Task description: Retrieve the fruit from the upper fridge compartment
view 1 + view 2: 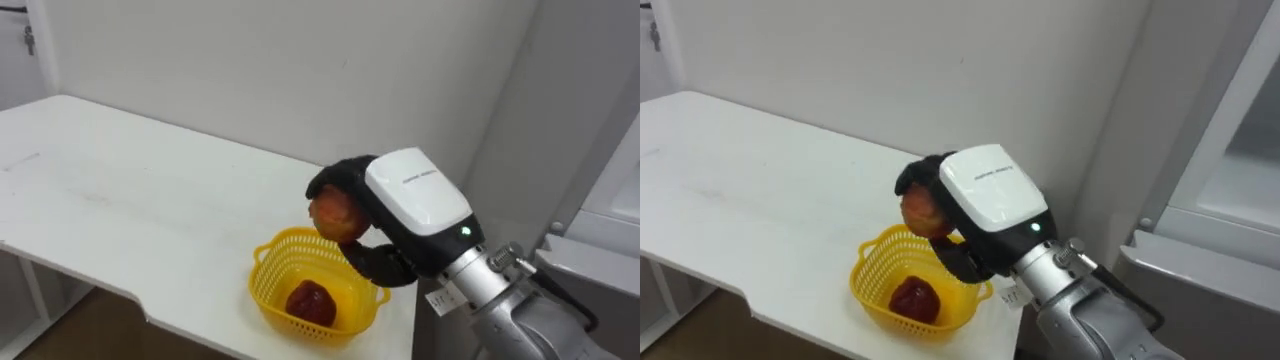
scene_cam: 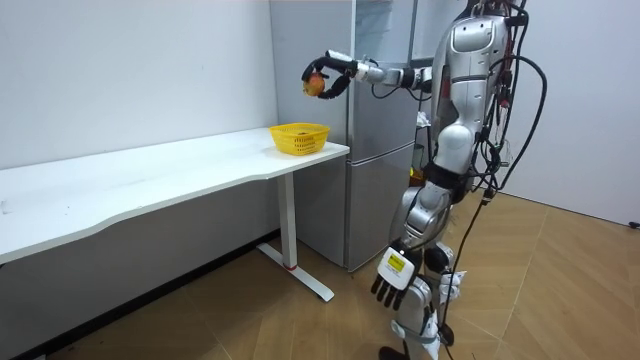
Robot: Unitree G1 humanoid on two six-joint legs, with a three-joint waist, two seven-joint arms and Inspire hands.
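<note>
White-shelled and black-fingered, the right hand (image 1: 415,200) is closed round an apple (image 1: 338,213). The fingers curl over the top and the thumb sits beneath, so the fruit is wholly carried and clear of any surface. The apple is held just above a yellow basket (image 1: 262,262) without touching it. The basket stands at the table's (image 1: 120,190) front corner on the fridge side and already contains one dark red fruit (image 1: 311,302). Assessment of the item: firm, light and smooth-skinned, somewhat slippery, and liable to bruise if dropped or squeezed hard. A wrap round its widest part, as at present, is the sound hold. Arm pose: in the room view the right arm is stretched out at about shoulder height toward the table, the back of the hand facing the head camera. The robot stands upright before the grey fridge (image 2: 380,150). The left hand (image 2: 393,272) hangs low by the leg, fingers relaxed, holding nothing. Judged step: the apple is not yet lowered into the basket.
</note>
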